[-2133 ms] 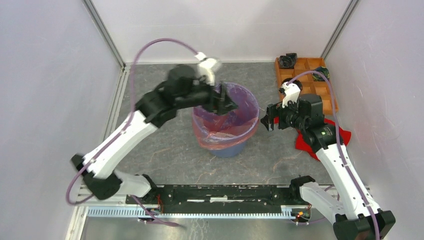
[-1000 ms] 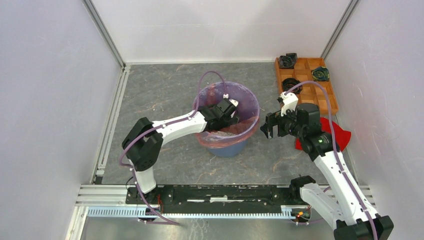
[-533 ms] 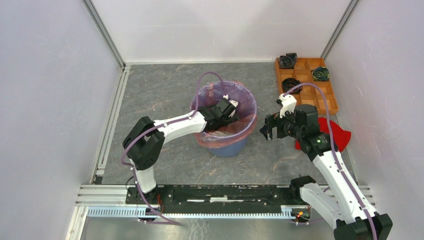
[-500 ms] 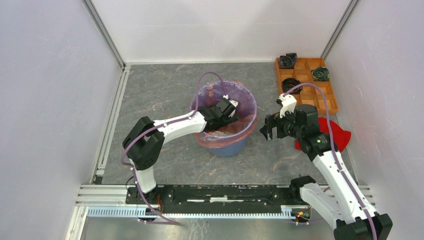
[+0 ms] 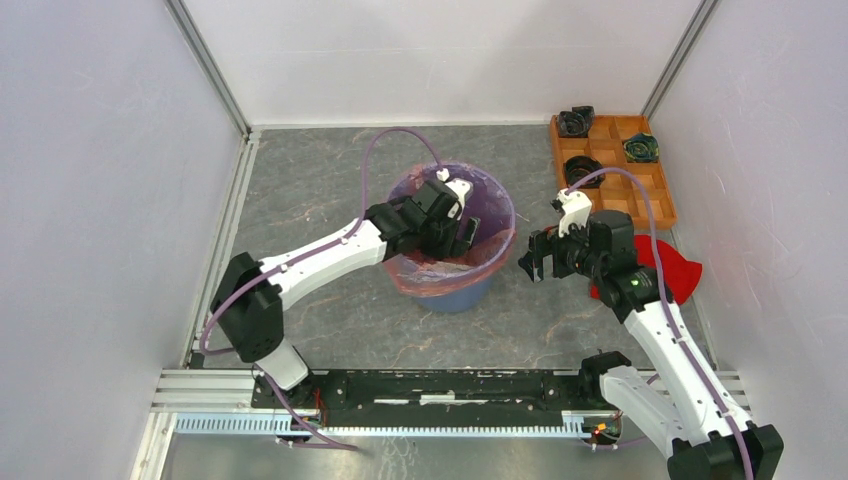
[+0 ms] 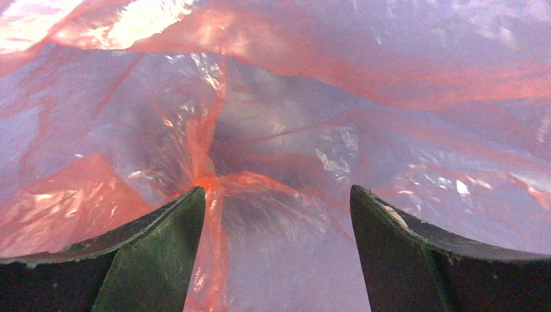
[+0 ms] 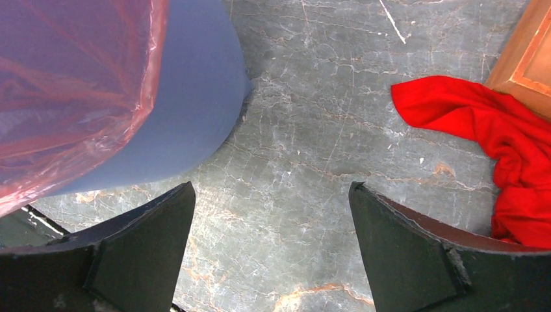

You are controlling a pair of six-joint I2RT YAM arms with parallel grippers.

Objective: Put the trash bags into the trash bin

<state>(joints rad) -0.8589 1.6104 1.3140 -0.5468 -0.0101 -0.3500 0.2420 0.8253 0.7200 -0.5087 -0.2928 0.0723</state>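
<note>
Left jaws stand wide apart inside the trash bin [image 5: 456, 294], gripping nothing, the trash bag [image 6: 292, 97] spread just beyond them; right jaws gape empty, bin to their left, red cloth [image 7: 513, 130] to their right; lining looks nearly done; next, lift the left jaws out without snagging film.

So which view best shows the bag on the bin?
Top external: most of the trash bag shows, folded over the rim of the blue bin. Left wrist shows only crinkled film inside the bag; right wrist shows one overhanging edge against the bin's side.
</note>
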